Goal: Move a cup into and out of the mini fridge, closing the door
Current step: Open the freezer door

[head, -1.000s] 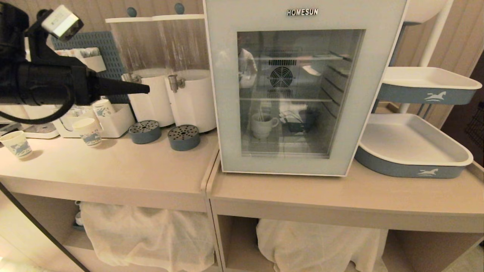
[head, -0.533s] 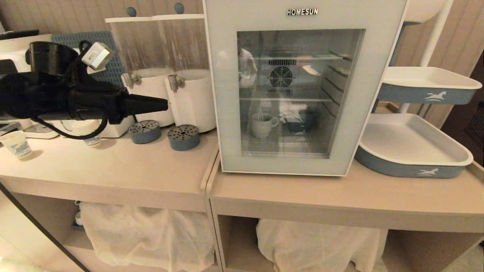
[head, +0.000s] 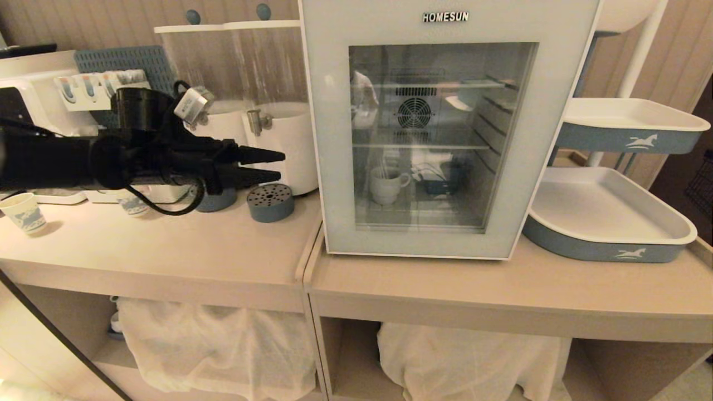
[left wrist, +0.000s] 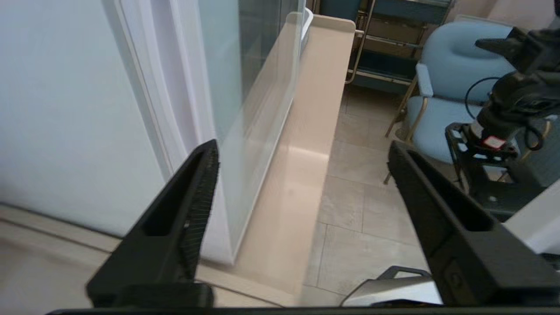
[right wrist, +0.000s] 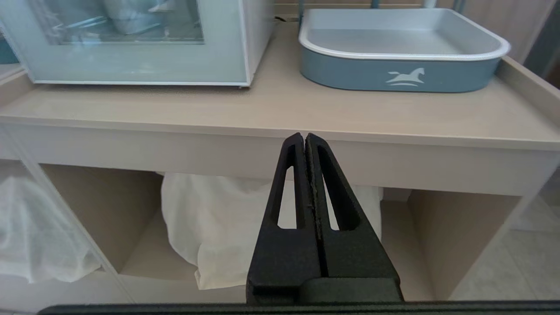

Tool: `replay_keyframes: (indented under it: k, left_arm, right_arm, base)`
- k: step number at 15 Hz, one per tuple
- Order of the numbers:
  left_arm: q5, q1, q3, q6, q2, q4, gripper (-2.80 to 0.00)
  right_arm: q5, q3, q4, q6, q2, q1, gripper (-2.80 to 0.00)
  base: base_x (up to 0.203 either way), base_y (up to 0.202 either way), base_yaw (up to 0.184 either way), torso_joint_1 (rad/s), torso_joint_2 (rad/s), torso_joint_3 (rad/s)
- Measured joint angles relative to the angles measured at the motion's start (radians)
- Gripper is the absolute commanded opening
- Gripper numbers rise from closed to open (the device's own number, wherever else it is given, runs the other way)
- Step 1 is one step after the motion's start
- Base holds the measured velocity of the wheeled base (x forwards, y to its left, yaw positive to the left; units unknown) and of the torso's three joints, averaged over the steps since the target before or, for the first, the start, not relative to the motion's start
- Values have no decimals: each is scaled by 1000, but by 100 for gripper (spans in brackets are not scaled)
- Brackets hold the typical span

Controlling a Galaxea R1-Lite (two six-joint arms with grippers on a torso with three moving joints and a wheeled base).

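The white mini fridge [head: 557, 145] lettered HOMESUN stands on the counter [head: 445, 284]. Its glass-windowed door [head: 331, 167] is closed. Through the glass I see the white cup [head: 385, 185] with its handle, on the fridge's bottom shelf. My left gripper [head: 281, 166] is open and empty. It points level at the door's left edge from a short way off. In the left wrist view this gripper [left wrist: 302, 146] frames the door's side edge [left wrist: 236, 109] and the fridge's side wall [left wrist: 65, 109]. My right gripper [right wrist: 305, 136] is shut on nothing, low before the counter's front edge.
Two white drink dispensers [head: 284, 145] and a blue drip disc [head: 270, 202] stand just behind my left gripper. Paper cups [head: 22, 213] sit at the far left. Blue-and-white trays [head: 607, 223] are right of the fridge. White cloth [head: 223, 345] fills the shelves below.
My left arm has swung right and lower, toward the fridge door's left edge. Its gripper has gone from shut to open. The right arm has not moved.
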Motion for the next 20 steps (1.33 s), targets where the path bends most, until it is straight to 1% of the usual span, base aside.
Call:
replay_keyframes:
  k: [1,2,4,8,14,20]
  left_arm:
    - [0,-14,1,-22,15,-40,0]
    - [0,-25,1,-32,25,-50,0]
    - [1,-36,-19,-40,39,-50,0]
    - [2,-55,-71,-93,61,-53,0]
    - [14,-88,-125,-100,106,-52,0]
    - [57,-103,-141,-99,135,-59,0]
  right_arm:
    - [0,0,0,0,0,0,-280]
    - [0,0,-1,0,0,0,-280]
    - [0,0,-1,0,0,0,-280]
    - [-1,0,-1,3,0,0,-280]
    - [-3,0,0,3,0,0,-280]
    - [-2,0,0,2,0,0,-280]
  base:
    - [0,0,0,0,0,0]
    - [0,0,0,0,0,0]
    - [0,0,0,0,0,0]
    - [0,0,0,0,0,0]
    - [0,0,0,0,0,0]
    - [0,0,0,0,0,0]
